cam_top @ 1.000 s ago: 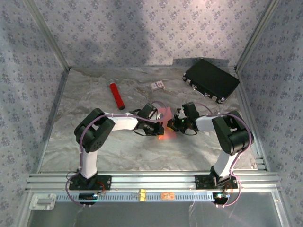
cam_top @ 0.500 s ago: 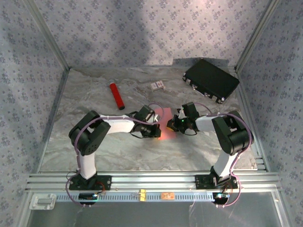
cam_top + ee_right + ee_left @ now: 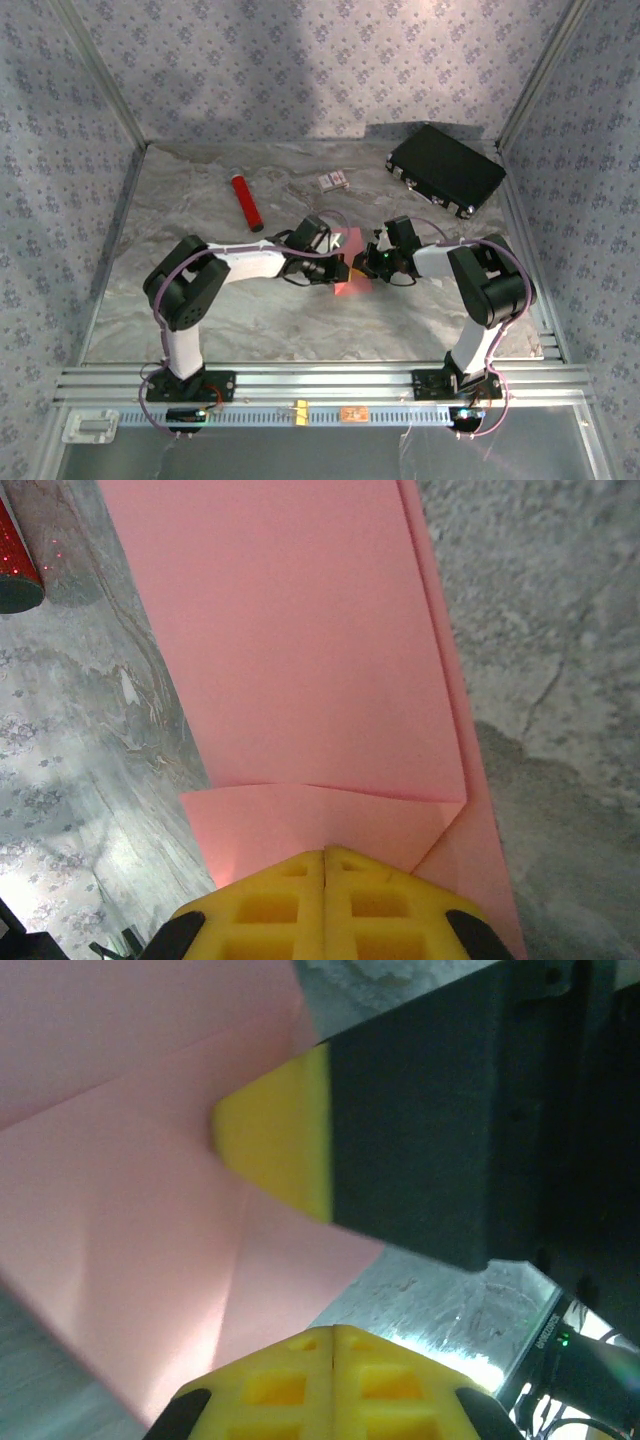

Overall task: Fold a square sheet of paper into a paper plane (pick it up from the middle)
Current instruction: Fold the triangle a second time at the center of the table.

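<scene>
**A:** Where is the paper?

**B:** The thin pink-red square sheet of paper lies on the grey marbled surface. It is midway between the two arms, and both wrists are lowered to it.

**A:** Is it folded at all?

**B:** Partly. From the right wrist, a narrow flap is turned over along the near edge, with a slanted crease at its right corner. A second layer shows along the right side. From the left wrist, several creases cross the sheet.

**A:** What about the left pincer?

**B:** The left pincer is clenched, its yellow fingertips pressed together at the sheet's edge. I cannot tell whether any paper is caught between them.

**A:** And the right one?

**B:** The right pincer is clenched too, its yellow tips meeting over the folded flap. Seen from the left wrist, its yellow tip rests against the sheet beside a crease.

**A:** Anything else around?

**B:** A glossy red cylinder with a black end lies to the far left, well apart from the sheet. A small white-and-red printed card lies farther back. A black rectangular case sits in the far right corner.
</scene>
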{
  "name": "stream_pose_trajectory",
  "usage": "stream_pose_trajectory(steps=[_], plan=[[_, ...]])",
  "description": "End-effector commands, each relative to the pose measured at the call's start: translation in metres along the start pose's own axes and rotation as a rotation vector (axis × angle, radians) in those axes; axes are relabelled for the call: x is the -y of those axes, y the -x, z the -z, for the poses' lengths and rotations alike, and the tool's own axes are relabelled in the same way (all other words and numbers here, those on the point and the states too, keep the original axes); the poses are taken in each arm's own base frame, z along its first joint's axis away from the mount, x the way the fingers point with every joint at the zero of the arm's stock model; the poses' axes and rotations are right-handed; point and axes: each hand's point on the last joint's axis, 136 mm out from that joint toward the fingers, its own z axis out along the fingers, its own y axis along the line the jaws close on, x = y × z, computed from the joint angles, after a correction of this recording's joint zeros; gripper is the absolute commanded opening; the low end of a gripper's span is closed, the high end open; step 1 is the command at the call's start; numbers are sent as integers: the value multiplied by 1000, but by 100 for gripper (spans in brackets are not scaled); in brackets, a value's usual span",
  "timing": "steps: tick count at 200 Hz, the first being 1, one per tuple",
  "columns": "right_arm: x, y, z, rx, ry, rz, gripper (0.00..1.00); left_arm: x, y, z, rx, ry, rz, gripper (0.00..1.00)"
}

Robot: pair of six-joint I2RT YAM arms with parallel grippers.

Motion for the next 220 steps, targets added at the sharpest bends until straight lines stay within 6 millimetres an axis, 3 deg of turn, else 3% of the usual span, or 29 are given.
stream_pose_trajectory(steps=[1, 72, 117, 179, 220], plan=[[40, -15, -1, -29, -140, -70, 3, 6, -5, -8, -47, -25, -7, 1], [43, -16, -2, -33, -147, -73, 3, -37, -32, -14, -104, 82, 35, 1], [44, -16, -2, -35, -149, -70, 3, -46, -33, -9, -70, 48, 97, 2], [44, -16, -1, -38, -150, -69, 3, -38, -40, 0, -47, -26, 148, 2], [41, -14, 1, -31, -145, -67, 3, -5, -15, 19, 35, -118, 123, 3]])
